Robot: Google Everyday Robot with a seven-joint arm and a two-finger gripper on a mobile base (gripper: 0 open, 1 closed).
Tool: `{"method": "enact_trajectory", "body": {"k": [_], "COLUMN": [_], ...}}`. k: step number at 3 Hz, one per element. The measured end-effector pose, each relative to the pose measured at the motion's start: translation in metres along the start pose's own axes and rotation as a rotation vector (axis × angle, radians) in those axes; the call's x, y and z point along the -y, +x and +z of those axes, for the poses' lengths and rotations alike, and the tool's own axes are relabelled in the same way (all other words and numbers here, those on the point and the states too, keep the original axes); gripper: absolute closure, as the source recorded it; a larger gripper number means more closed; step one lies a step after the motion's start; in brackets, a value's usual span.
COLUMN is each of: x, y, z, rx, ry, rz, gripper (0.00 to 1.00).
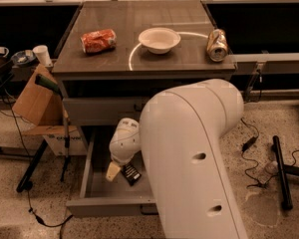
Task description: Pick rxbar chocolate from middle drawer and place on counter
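The middle drawer [97, 188] stands pulled open below the counter [139, 29]. The rxbar chocolate [131, 174], a small black-wrapped bar, lies on the drawer floor near the middle. My gripper [114, 171] reaches down into the drawer, its pale fingertip just left of the bar and close to it. My white arm fills the right of the view and hides the right half of the drawer.
On the counter lie a crushed orange can [98, 40], a white bowl [159, 39] and a tipped gold can [217, 45]. A cardboard box [35, 96] and a stand [65, 128] are left of the cabinet. Cables lie on the floor at the right.
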State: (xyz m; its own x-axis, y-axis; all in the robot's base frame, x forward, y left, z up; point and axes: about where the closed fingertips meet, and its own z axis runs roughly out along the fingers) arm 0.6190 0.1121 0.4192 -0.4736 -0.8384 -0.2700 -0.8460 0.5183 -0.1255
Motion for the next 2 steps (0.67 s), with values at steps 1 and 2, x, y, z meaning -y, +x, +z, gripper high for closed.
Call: {"method": "enact_trajectory", "body": {"k": [1, 2], "x": [0.0000, -0.0027], "y": [0.0000, -0.0078], "z": [0.0000, 0.0060], "rx": [0.000, 0.016], "ry": [0.000, 0.011], "rz": [0.000, -0.034], "gripper": [0.00, 0.00]}}
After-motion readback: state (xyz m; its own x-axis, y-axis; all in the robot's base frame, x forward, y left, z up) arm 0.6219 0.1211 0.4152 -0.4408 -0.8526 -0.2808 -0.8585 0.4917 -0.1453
